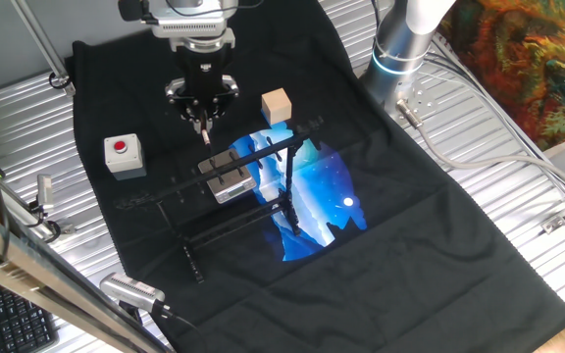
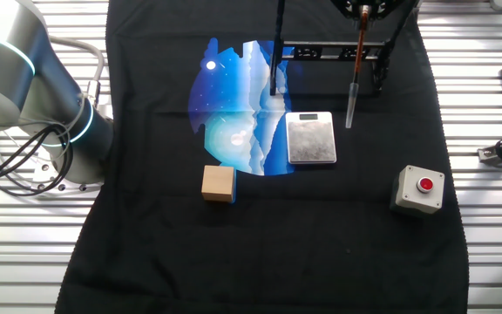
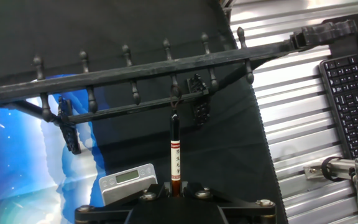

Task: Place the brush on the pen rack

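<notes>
Black two-finger claw [image 1: 203, 120] gripped thin reddish-brown brush [image 2: 356, 70], held roughly level, pale tip away from rack, beside black pegged pen rack [image 3: 135, 71] on bench.

Black cloth [image 1: 439, 226] covers a ribbed metal table [image 1: 518, 167].

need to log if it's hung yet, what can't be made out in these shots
- claw fingertips: cut off by the top edge in the other fixed view, hidden by its own body in the hand view.
- brush end: depth too hard to judge in the hand view to tell if it touches a peg of the black rack.
- grey block screen: reading too small, hand view.
</notes>
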`<control>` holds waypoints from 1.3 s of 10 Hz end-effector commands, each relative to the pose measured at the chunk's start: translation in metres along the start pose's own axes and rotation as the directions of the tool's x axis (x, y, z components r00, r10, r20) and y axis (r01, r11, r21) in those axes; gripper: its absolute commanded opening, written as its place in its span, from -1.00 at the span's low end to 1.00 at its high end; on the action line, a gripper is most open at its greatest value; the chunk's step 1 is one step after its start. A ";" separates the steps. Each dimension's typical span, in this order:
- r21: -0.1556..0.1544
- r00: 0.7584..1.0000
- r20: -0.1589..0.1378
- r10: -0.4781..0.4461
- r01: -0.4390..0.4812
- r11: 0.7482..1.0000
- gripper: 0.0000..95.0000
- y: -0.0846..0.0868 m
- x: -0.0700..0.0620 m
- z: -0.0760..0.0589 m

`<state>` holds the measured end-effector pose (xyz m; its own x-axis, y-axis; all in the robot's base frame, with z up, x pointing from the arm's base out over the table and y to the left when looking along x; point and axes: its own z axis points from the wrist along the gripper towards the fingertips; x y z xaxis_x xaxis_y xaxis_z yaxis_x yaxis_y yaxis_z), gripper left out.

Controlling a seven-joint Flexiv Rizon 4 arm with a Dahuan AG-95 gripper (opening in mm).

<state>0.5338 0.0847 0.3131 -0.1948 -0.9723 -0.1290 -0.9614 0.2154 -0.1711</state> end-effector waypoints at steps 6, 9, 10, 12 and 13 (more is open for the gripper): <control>0.004 1.000 -0.002 0.017 -0.017 1.000 -1.00 0.000 -0.001 0.001; 0.007 1.000 -0.003 0.021 -0.020 1.000 -1.00 0.000 -0.001 0.002; 0.007 1.000 -0.003 0.021 -0.021 1.000 -1.00 0.000 -0.001 0.002; 0.010 1.000 -0.002 0.028 -0.028 1.000 -1.00 0.000 -0.002 0.005; 0.011 1.000 -0.001 0.030 -0.030 0.999 -1.00 0.000 -0.003 0.006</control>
<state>0.5358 0.0887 0.3072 -0.2269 -0.9648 -0.1326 -0.9523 0.2483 -0.1772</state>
